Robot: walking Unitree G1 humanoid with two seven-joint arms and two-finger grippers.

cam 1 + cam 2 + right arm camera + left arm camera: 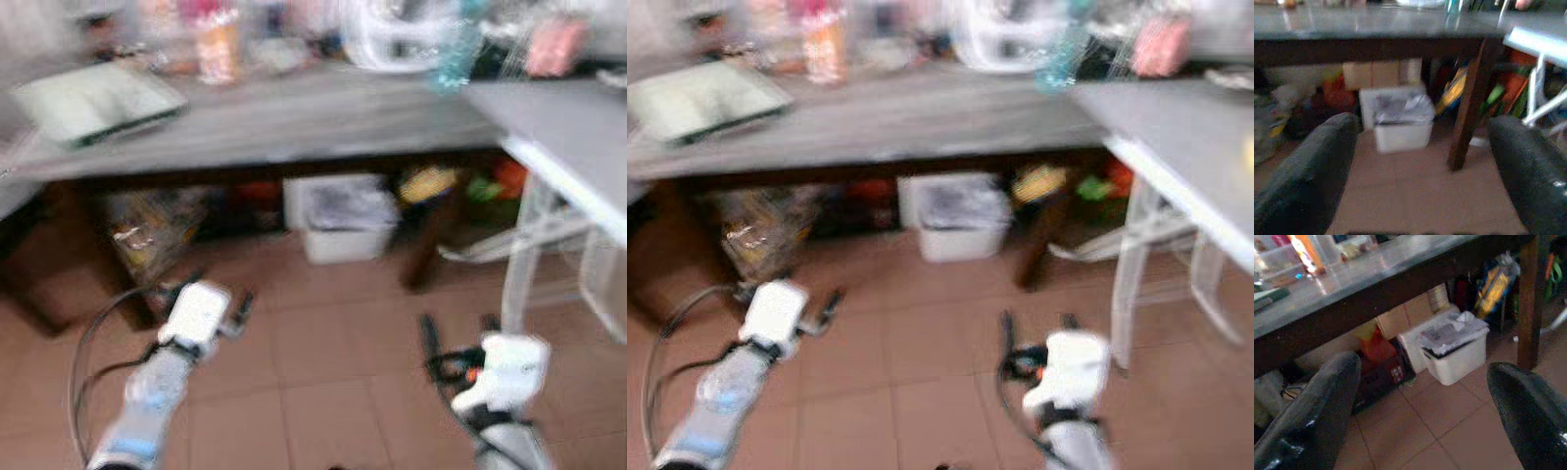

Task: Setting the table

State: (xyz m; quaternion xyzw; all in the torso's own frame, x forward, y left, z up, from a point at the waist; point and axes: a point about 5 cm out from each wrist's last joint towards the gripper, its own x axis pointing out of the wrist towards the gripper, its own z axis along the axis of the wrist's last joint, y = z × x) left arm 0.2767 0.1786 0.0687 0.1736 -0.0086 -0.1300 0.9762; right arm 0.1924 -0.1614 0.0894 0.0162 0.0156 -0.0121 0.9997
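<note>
The head views are blurred. A long grey-topped table (pixel 294 122) on dark wooden legs stands ahead of me. On its left part lies a flat pale green and white tray (pixel 98 98). At its back stand an orange-topped bottle (pixel 217 44) and clear plastic containers (pixel 402 34). Both arms are held low over the tiled floor, short of the table. My left gripper (pixel 220 294) is open, with nothing between its fingers (pixel 1312 416). My right gripper (pixel 458 333) is also open and holds nothing, its fingers (pixel 1308 181) pointing at the space under the table.
A white bin (pixel 343 220) with paper in it sits under the table, among bags and boxes (pixel 147 230). A dark table leg (pixel 426 250) stands right of the bin. A second grey table (pixel 568 137) with white legs juts in at the right.
</note>
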